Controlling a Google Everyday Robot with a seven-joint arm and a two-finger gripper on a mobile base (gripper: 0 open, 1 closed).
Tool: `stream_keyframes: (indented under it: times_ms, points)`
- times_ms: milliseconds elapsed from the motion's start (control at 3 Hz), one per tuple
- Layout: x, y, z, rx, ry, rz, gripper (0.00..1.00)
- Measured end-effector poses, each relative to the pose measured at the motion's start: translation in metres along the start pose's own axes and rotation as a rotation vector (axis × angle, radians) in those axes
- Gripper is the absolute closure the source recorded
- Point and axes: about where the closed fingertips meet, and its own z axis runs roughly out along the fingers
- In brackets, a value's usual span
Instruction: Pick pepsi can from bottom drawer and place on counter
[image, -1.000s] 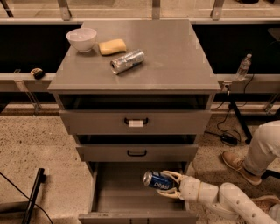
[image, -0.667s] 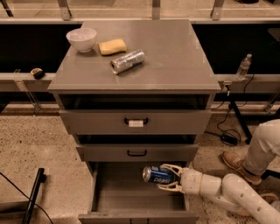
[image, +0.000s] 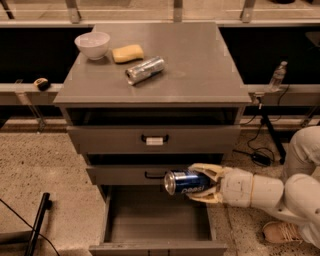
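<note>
The dark-blue pepsi can (image: 186, 182) lies sideways in my gripper (image: 199, 183), silver end to the left. The cream fingers (image: 206, 170) are shut on it from above and below. The can hangs in the air above the open bottom drawer (image: 159, 220), level with the middle drawer's front. The drawer's grey floor is bare. The grey counter (image: 195, 60) is well above the can. My white arm (image: 265, 192) reaches in from the right.
On the counter stand a white bowl (image: 93, 44), a yellow sponge (image: 127, 53) and a silver can (image: 145, 69) lying on its side. Two shut black-handled drawers (image: 154, 139) sit above the open one. A water bottle (image: 277, 76) stands at the right.
My gripper has lifted the pepsi can up out of the bottom drawer, from low inside it to the height of the middle drawer's front.
</note>
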Motion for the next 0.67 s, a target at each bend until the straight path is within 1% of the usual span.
stream_keyframes:
  times_ms: [333, 667]
  points:
    - [-0.046, -0.045, -0.006, -0.028, 0.054, -0.101, 1.00]
    - [-0.075, -0.107, 0.006, -0.048, 0.157, -0.149, 1.00]
